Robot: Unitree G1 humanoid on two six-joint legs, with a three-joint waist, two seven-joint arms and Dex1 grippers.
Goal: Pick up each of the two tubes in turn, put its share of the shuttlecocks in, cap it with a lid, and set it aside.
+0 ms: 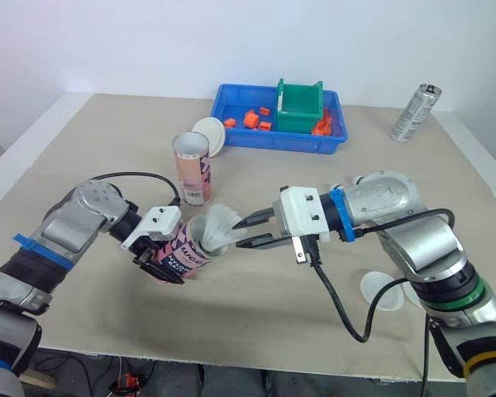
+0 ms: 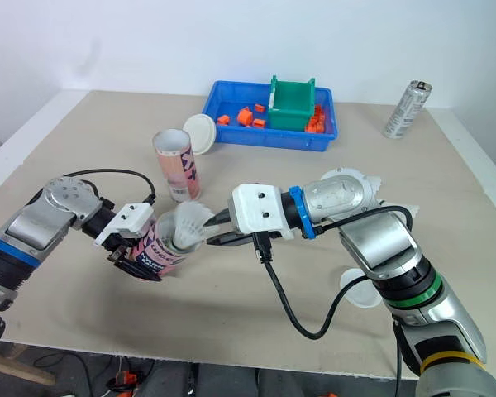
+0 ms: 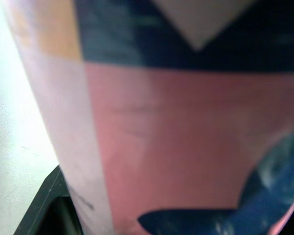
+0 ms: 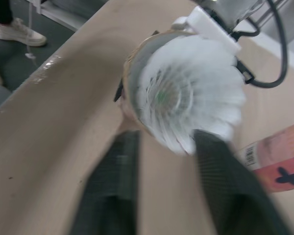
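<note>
Pinching tube [image 1: 188,250], left hand [image 1: 159,258]; right wrist view: shuttlecock [image 4: 186,93] head-on, right hand [image 1: 245,233] spread.

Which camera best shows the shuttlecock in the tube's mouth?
The right wrist view: the shuttlecock faces it, feather skirt spread in the tube's mouth. Both eye views show it side-on; the left wrist view looks at the tube's wall.

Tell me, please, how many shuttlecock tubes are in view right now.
2. The held tube sits tilted in the left gripper, a shuttlecock at its mouth; the standing tube is upright on the table near the blue tray.
</note>
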